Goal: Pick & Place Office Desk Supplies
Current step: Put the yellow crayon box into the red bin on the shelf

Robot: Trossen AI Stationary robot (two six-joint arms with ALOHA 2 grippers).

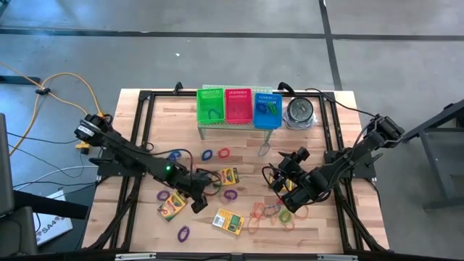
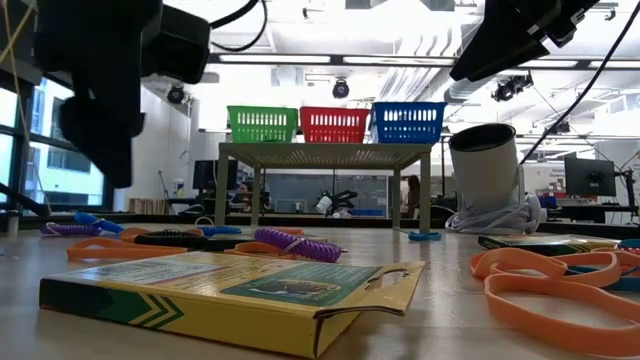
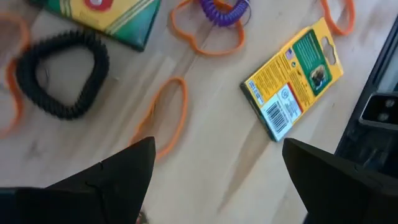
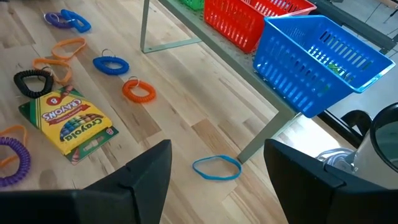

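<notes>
Left end effector [image 1: 197, 201]: lower left of centre in the high view, above the bench [image 1: 145, 138]; fingers [image 3: 112, 177] spread wide with only bare wood between them, holding nothing.
Crayon box, left [image 1: 172, 206]: flat yellow-and-green box lying tilted on the wood, just left of the left end effector.
Crayon box, near edge [image 1: 228, 221]: lower centre of the high view, yellow with a green end; the left wrist view shows its back with a barcode [image 3: 292, 81].
Crayon box, centre [image 1: 229, 175]: face up, "CRAYONS" printed on yellow with green chevrons [image 4: 68, 121].
Rubber-band loops: thin orange loops [image 1: 264, 214] heaped at lower centre-right beside the right arm; purple loop [image 1: 183, 233] near the lower edge; blue [image 1: 206, 154] and red [image 1: 224, 153] coiled loops in front of the baskets' stand; a flat blue band [image 4: 216, 167] near the stand's leg.
Black coiled loop [image 3: 62, 78]: lying next to the centre box.
Baskets: green [image 1: 211, 106], red [image 1: 238, 106] and blue [image 1: 267, 110] in a row on a raised stand, upper centre.
Metal tin [image 1: 299, 112]: right of the blue basket.
Right end effector [image 1: 279, 183]: right of centre, above the bench; fingers [image 4: 143, 177] apart, empty.
</notes>
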